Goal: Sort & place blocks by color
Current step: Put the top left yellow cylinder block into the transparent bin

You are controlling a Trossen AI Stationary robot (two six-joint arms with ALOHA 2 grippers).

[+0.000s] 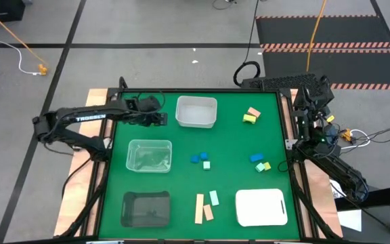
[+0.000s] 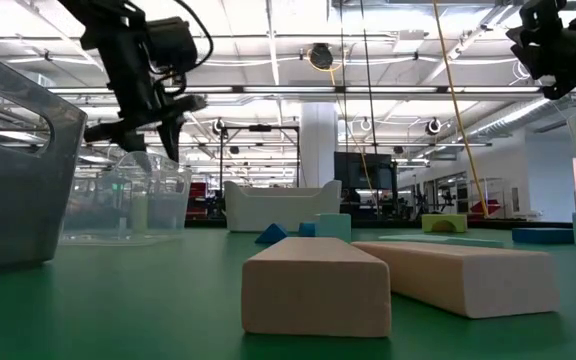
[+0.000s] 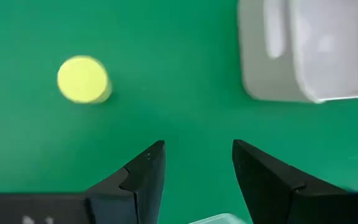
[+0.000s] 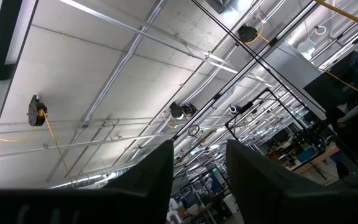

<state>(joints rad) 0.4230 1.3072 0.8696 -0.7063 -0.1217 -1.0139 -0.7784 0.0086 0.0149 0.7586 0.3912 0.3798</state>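
Note:
Small blocks lie flat on the green table: a tan-pink and a yellow one (image 1: 251, 115), blue ones (image 1: 198, 158) beside a mint cube (image 1: 206, 165), a blue and yellow-green pair (image 1: 259, 162), two tan bars (image 1: 203, 209) and a mint bar (image 1: 214, 198). My left gripper (image 1: 162, 116) hovers open above bare table beside the white tray (image 1: 196, 112). In its wrist view a round yellow block (image 3: 83, 79) lies ahead of the open fingers (image 3: 197, 144), untouched. My right gripper (image 4: 199, 146) is raised at the table's right edge, open, pointing at the ceiling.
A clear container (image 1: 149, 155) sits just nearward of the left gripper, a dark tray (image 1: 145, 208) near the front left, a flat white tray (image 1: 261, 207) near the front right. The low view shows the two tan bars (image 2: 388, 280) close to the camera.

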